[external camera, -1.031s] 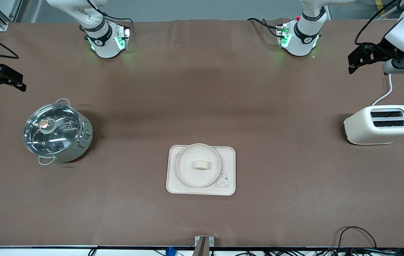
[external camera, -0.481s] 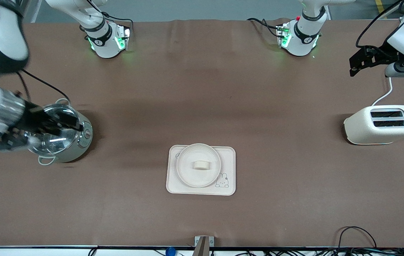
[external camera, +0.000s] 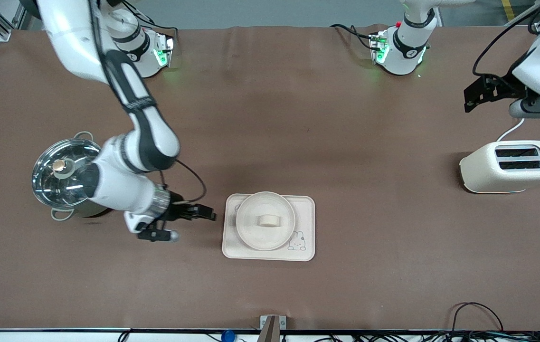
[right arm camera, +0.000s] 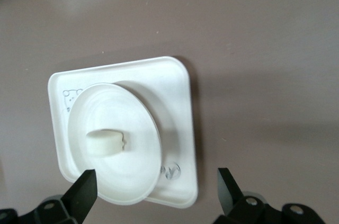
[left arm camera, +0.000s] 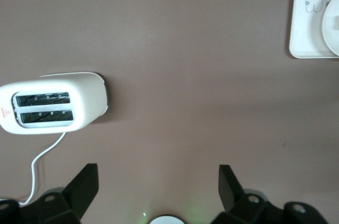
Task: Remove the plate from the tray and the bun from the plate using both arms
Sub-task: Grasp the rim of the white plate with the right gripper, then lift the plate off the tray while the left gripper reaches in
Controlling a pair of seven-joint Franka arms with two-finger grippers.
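Note:
The round cream plate lies on the rectangular rabbit tray, with the small pale bun at its middle. My right gripper is open and empty, over the table beside the tray's edge toward the right arm's end, and points at the tray. The right wrist view shows the plate, the bun and the tray ahead of the open right gripper. My left gripper is open and empty, over the table by the toaster. In the left wrist view it holds nothing.
A pot with a glass lid stands toward the right arm's end, partly under the right arm. A cream toaster with a white cord stands toward the left arm's end and shows in the left wrist view.
My right arm has swung in from the table's end, passed over the pot and come down beside the tray. The left gripper has barely shifted. Plate, bun and tray have not moved.

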